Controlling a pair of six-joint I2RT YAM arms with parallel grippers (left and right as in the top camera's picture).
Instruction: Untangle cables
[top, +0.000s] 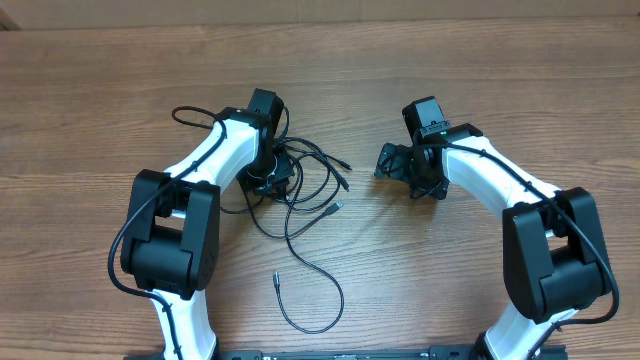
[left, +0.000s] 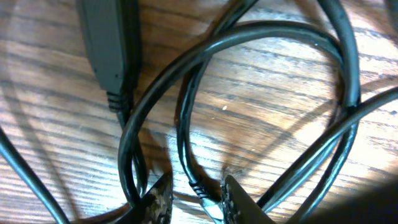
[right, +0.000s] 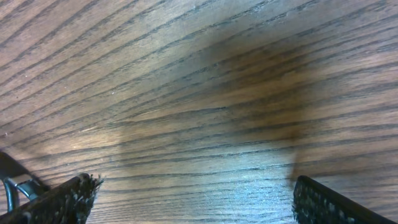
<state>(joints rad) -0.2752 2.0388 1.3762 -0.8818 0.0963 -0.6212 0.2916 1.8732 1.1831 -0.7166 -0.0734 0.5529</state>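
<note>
On the table (top: 450, 60): brown wood grain with fine dark streaks, matte.
Cables (top: 300, 185): thin black cords, round and smooth with a faint sheen, heaped in overlapping loops left of centre under the left arm's wrist.
Loose cord (top: 322, 290): one strand trails from the heap toward the near edge in a long open curl.
Plugs: a small silver-tipped one (top: 337, 207) lies at the heap's right side; a flat dark grey plug body (left: 109, 43) with a ribbed collar shows close up.
Left hand (left: 196, 202): rough, speckled pads (left: 158, 202) slightly parted, one cord running loosely between them, not pinched.
Right hand (right: 193, 199): spread wide over bare wood, grasping nothing, apart from the heap.
</note>
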